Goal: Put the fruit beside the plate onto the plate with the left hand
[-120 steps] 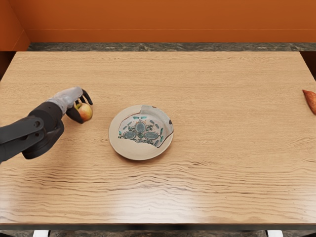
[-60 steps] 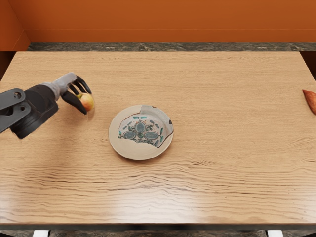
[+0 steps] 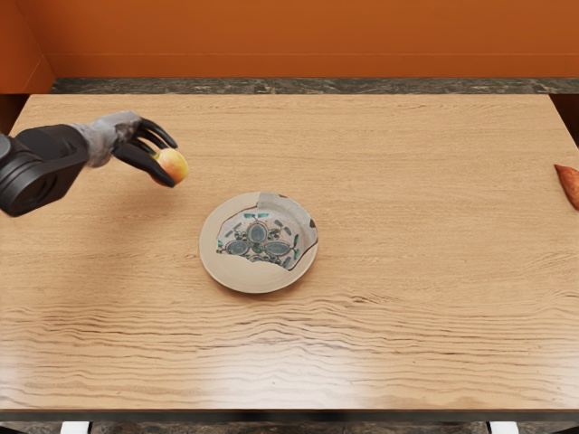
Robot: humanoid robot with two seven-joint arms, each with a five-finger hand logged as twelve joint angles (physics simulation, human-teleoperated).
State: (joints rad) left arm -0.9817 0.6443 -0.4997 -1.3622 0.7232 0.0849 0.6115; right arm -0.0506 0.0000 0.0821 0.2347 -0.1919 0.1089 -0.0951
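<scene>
A: What is recorded nearest?
B: The worktop (image 3: pixel 362 344) is noted first. Beyond it the patterned plate (image 3: pixel 271 282) is seen, with nothing on it.
A: Anything else before the fruit?
B: A reddish object (image 3: pixel 569 185) is noted at the right edge, well apart from the plate.
A: And the fruit?
B: The fruit (image 3: pixel 172 165) is found farther back, left of the plate and apart from its rim. It is gripped in the curled fingers of the left hand (image 3: pixel 136 145). It is judged to be held clear of the worktop.
A: Step in hand?
B: The carry is judged under way; placement is not yet done. The fruit is to be brought rightward and nearer, over the plate's centre, lowered, then released.
</scene>
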